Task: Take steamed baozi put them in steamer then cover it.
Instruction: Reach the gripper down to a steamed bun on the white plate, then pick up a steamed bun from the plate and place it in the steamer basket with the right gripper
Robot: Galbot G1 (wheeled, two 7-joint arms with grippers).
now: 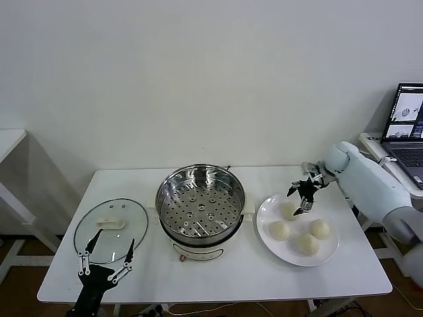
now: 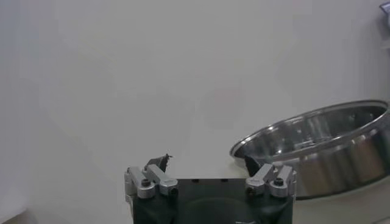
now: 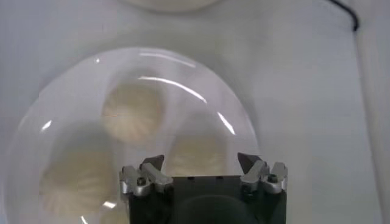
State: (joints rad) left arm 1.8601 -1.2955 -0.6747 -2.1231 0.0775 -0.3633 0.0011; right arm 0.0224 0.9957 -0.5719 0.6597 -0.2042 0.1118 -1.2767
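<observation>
1. The left gripper [image 1: 106, 259] hovers at the table's [image 1: 218, 277] near left edge with its fingers spread wide and nothing between them, just over the near rim of the cover [image 1: 110, 228], which lies flat on the table.
2. The steamer [image 1: 200, 201] stands mid-table, its perforated tray bare.
3. Four steamed baozi [image 1: 307, 243] sit on the white plate [image 1: 267, 212] to the right.
4. The right gripper [image 1: 305, 195] hangs wide open and holding nothing above the farthest bun [image 3: 195, 155].
</observation>
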